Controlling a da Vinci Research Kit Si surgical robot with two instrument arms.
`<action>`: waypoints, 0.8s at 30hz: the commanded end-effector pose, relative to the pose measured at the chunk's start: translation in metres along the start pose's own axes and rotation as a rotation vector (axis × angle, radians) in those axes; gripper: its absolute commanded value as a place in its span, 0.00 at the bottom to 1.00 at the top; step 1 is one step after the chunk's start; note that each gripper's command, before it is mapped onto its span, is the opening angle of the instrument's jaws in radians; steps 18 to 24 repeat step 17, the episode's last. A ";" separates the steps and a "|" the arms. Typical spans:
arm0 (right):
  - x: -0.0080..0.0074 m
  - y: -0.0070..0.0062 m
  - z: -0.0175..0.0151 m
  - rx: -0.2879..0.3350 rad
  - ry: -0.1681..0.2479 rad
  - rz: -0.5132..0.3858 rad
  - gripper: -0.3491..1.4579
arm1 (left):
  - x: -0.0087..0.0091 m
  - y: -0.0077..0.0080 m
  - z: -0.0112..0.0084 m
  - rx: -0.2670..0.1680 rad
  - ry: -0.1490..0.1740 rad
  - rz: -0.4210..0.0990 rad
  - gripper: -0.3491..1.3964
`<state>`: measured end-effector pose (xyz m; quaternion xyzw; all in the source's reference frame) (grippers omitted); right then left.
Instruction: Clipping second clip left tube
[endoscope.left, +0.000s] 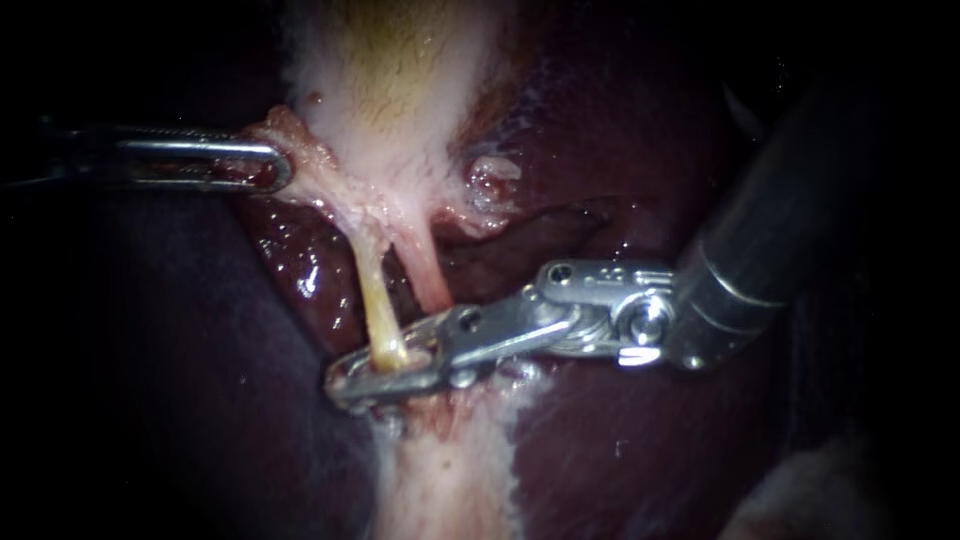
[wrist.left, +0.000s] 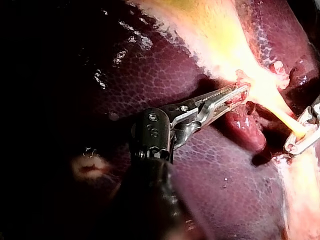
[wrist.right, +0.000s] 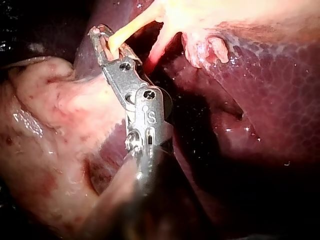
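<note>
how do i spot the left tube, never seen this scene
Find the pale gallbladder at the top of the endoscope view; two thin tubes run down from its narrowed lower end. The left tube is the yellowish one, with the right instrument closed around its lower part, while the right tube beside it is pinker and bare.
</note>
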<state>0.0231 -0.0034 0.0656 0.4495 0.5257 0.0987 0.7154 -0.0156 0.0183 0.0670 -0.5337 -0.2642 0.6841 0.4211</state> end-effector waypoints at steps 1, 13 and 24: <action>-0.0001 -0.0001 0.0000 -0.001 -0.004 -0.001 0.00 | 0.0000 0.0000 0.0000 0.000 0.000 0.006 0.00; -0.0002 -0.0001 0.0000 -0.002 -0.008 -0.001 0.00 | 0.0000 0.0000 0.0000 0.000 0.000 0.006 0.00; -0.0002 -0.0001 0.0000 -0.002 -0.007 0.005 0.00 | 0.0000 -0.0001 0.0000 0.000 0.000 0.012 0.00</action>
